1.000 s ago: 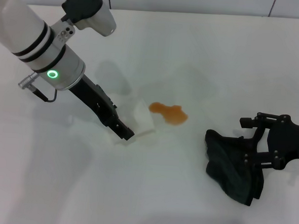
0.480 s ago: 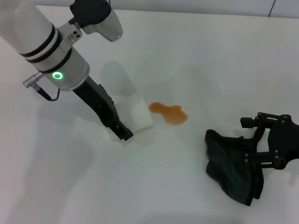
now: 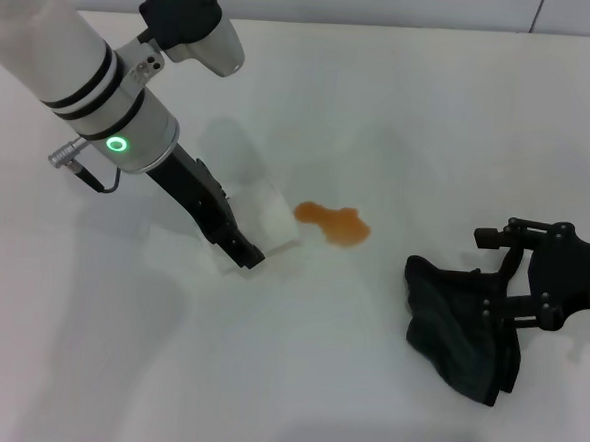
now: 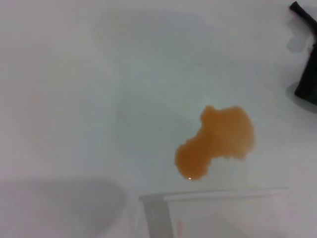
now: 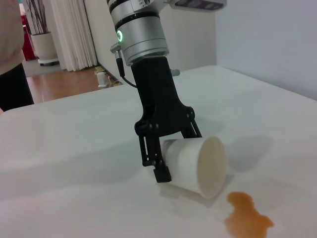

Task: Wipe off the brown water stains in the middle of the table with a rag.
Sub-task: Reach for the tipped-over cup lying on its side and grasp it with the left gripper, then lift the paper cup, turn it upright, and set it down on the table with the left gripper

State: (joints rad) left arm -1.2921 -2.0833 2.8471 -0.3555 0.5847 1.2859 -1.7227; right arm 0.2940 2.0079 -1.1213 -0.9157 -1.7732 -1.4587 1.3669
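The brown water stains [image 3: 333, 221] form one orange-brown blotch in the middle of the white table [image 3: 295, 381]; the blotch also shows in the wrist views [image 4: 215, 141] [image 5: 247, 218]. My left gripper [image 3: 245, 253] is shut on a white paper cup [image 3: 275, 225] lying on its side just left of the blotch, its mouth toward the blotch [image 5: 210, 166]. The black rag [image 3: 459, 331] lies crumpled at the right. My right gripper [image 3: 484, 275] rests at the rag's right edge, open, its fingers spread over the cloth's upper part.
The left arm's thick white forearm [image 3: 93, 78] slants over the table's left side. The table's far edge [image 3: 387, 26] meets a wall. In the right wrist view a person [image 5: 12, 59] stands beyond the table in the background.
The left arm has swung slightly toward the far side and tilted the cup a little, its fingertips staying by the blotch. The right gripper and the rag have not moved.
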